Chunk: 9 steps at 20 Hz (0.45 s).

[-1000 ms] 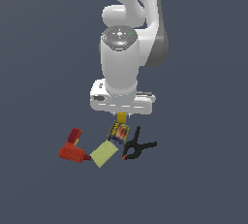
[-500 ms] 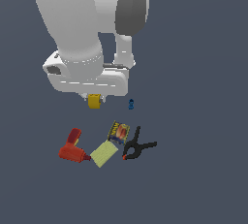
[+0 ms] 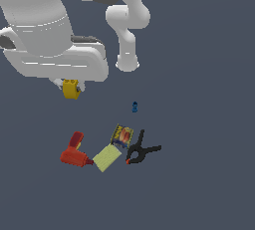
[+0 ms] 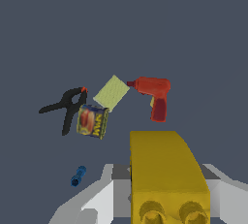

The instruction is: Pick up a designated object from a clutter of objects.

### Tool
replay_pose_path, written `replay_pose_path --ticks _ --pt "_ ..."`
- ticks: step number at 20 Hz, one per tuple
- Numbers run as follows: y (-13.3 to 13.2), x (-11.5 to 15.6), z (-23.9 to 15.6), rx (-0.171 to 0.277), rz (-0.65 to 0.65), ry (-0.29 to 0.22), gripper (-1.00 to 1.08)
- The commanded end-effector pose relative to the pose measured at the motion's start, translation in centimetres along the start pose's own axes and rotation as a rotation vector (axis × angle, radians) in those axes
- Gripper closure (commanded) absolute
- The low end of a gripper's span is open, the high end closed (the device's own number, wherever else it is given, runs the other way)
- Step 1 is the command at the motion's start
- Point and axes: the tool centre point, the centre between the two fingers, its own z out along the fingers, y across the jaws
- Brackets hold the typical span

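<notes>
The designated object, a small bright-yellow block (image 3: 71, 89), hangs high above the floor under the arm's white hand, held by my gripper (image 3: 70, 87). In the wrist view the same yellow block (image 4: 165, 174) fills the foreground between the grey fingers (image 4: 99, 200), its round studs showing. Far below lies the clutter of objects: a red power drill (image 3: 74, 152), a yellow-green flat pad (image 3: 106, 158), a blue-yellow can (image 3: 122, 136), a black spring clamp (image 3: 140, 150) and a tiny blue piece (image 3: 134, 107).
The arm's white base column (image 3: 127, 45) stands behind the clutter. In the wrist view the drill (image 4: 153, 93), pad (image 4: 112, 92), can (image 4: 92, 121), clamp (image 4: 67, 106) and blue piece (image 4: 78, 175) lie on the dark floor.
The gripper has risen and swung toward the exterior view's left with the yellow block lifted out of the clutter. The other items have not moved.
</notes>
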Motion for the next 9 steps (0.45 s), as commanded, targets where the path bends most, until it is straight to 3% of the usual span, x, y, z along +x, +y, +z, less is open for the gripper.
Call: replay_pose_path --ticks 1,9 --pt "0.71 0.17 -0.90 -0.001 -0.001 -0.001 1.08" --pt "1.45 0.45 -1.77 -0.001 -0.001 -0.001 1.08"
